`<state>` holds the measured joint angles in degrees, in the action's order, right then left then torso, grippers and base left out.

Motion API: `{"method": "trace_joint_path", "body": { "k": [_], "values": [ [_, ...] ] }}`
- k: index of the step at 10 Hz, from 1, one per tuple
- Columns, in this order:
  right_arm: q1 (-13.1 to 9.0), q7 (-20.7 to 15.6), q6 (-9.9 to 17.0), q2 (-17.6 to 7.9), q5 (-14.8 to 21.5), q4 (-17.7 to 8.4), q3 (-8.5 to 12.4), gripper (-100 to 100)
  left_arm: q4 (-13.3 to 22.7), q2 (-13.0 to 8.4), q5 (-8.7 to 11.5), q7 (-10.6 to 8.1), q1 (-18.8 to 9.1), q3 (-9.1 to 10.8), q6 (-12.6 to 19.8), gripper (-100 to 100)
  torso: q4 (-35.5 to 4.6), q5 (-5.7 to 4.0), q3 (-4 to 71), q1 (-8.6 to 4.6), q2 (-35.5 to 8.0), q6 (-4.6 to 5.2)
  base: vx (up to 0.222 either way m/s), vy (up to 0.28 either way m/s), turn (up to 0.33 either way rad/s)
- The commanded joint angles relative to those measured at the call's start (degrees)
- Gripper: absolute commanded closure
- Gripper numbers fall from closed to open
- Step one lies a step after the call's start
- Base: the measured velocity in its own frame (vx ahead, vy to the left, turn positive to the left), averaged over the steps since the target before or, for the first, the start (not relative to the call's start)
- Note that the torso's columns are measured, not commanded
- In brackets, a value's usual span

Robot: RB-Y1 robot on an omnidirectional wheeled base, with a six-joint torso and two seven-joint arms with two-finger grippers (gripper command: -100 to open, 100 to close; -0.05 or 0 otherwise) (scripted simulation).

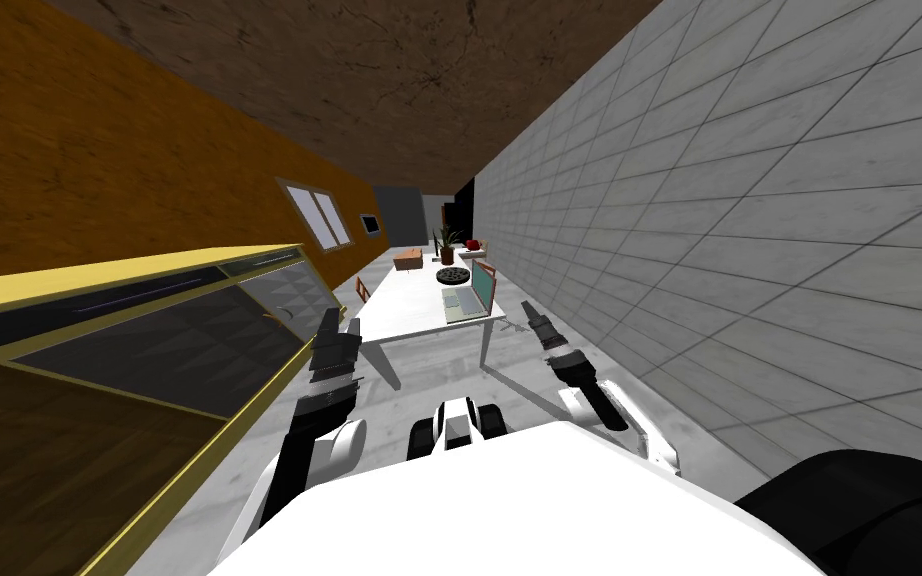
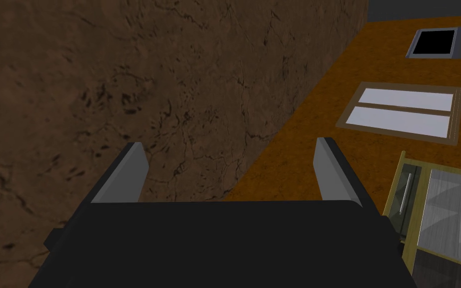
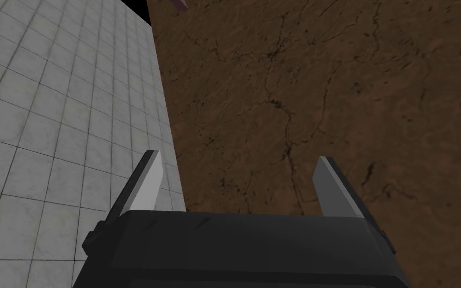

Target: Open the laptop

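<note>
A laptop (image 1: 469, 296) lies on the near end of a long white table (image 1: 399, 305), some way ahead of me. Its lid stands raised, showing a teal screen with a reddish edge, over a grey keyboard base. My left gripper (image 1: 330, 318) is held up before the table's near left corner, its fingers (image 2: 127, 175) standing open with nothing between them. Short of the table's near right corner is my right gripper (image 1: 528, 310), fingers (image 3: 144, 187) also open and empty. Neither gripper touches the laptop.
Farther along the table are a dark round object (image 1: 452, 275), a brown box (image 1: 408, 259), a potted plant (image 1: 446, 243) and something red (image 1: 472, 243). A chair (image 1: 361, 290) stands at the table's left side. A yellow-framed cabinet (image 1: 149, 330) is close on my left, a grey tiled wall (image 1: 729, 250) on my right.
</note>
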<state>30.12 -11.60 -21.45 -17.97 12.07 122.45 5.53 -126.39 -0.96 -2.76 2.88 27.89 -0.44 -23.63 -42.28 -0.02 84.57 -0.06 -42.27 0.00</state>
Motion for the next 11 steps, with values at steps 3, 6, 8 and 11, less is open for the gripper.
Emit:
{"method": "trace_joint_path", "body": {
  "k": [3,6,8,11],
  "values": [
    [-0.63,-6.52,1.42,-6.03,8.2,-2.95,3.64,-100,0.0,0.0,0.0,0.0,0.0,0.0,0.0,0,0.0,0.02,0.0,0.05,-0.01,0.0,0.063,0.098,-0.064],
    [-1.28,-10.72,2.32,-9.86,13.4,-5.21,5.67,-100,0.0,0.0,0.0,0.0,0.0,0.0,0.0,0,0.0,0.01,0.0,0.01,0.0,0.0,0.069,0.088,-0.035],
    [-1.87,-13.48,2.89,-12.29,16.47,-6.92,6.82,-100,0.0,0.0,0.0,0.0,0.0,0.0,0.0,0,0.0,0.02,0.01,0.05,0.01,0.0,0.076,0.088,-0.011],
    [-2.92,-17.44,3.68,-15.63,20.11,-9.7,8.24,-100,0.0,0.0,0.0,0.0,0.0,0.0,0.0,0,-0.01,0.02,-0.03,0.06,-0.05,0.0,0.068,0.096,0.016]
  ]
}}
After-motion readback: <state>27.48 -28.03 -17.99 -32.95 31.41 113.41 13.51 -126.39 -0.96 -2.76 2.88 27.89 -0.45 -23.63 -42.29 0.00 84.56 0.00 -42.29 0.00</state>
